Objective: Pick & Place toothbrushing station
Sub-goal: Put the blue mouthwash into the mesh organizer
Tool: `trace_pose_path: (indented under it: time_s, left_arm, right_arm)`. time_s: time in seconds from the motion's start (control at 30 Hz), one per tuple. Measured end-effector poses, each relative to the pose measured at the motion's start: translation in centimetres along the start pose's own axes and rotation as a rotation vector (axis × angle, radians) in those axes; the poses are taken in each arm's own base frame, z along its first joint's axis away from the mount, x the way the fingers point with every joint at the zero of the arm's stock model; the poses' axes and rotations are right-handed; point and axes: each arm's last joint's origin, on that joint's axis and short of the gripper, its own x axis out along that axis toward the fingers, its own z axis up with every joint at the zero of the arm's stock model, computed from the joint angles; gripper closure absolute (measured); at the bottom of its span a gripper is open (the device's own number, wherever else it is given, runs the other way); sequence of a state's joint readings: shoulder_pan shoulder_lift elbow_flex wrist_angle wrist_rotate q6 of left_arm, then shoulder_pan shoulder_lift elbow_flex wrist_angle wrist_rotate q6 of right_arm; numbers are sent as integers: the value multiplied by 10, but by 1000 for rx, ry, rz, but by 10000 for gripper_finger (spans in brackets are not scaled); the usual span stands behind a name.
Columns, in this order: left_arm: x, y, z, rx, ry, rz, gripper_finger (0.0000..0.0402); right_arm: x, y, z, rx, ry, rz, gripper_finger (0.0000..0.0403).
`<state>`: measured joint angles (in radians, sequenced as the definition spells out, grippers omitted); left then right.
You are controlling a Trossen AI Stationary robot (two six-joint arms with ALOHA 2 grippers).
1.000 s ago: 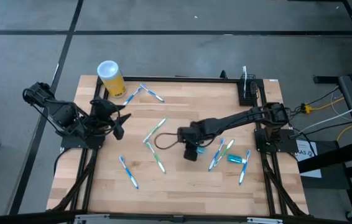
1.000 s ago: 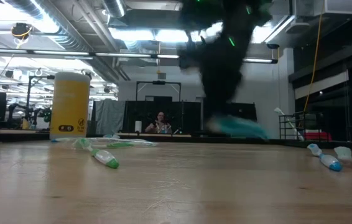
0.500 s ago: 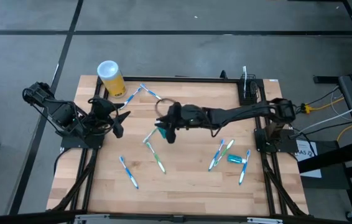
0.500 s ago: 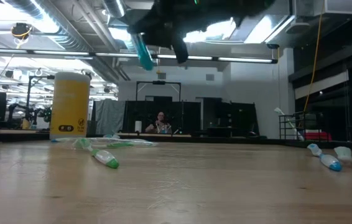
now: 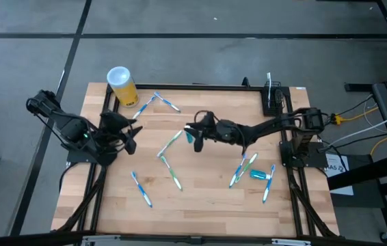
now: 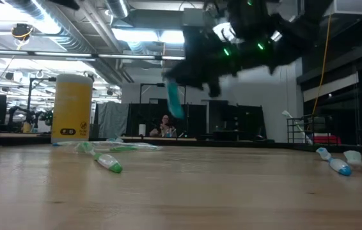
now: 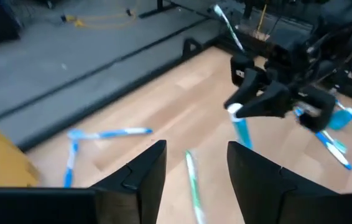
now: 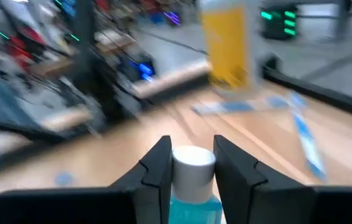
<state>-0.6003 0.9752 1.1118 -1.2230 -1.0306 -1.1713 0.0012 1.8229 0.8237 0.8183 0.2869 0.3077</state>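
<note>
Grey floor (image 5: 200, 19) with dark seams; beyond, ceiling strip lights (image 6: 136, 35) and exposed ducts (image 6: 66, 19).

The high view looks straight down from well above, taking in the whole wooden surface (image 5: 200, 198), both arms and the grey floor around them. The low view sits at the level of the boards and faces across them into the room behind; the yellow cup (image 6: 71, 107) it shows at its left is the same yellow cup seen near the far left corner from above. The left wrist view looks out between its own dark fingers (image 7: 145, 177) across the boards toward the other arm, fairly near. The right wrist view faces the yellow cup, from well above the boards, though motion smears it.
</note>
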Motion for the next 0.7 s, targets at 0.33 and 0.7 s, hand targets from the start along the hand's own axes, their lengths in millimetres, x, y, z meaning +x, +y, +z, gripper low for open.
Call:
trace_pose_path:
  time_s: [0.33, 0.7]
  left_arm:
    - [34, -43, -44, -76, 32, -68, 241]
    - [62, -94, -93, -63, 108, -58, 240]
  right_arm:
    - [-38, -5, -36, -36, -89, -142, 312]
    - [-35, 1, -66, -123, -181, -201, 312]
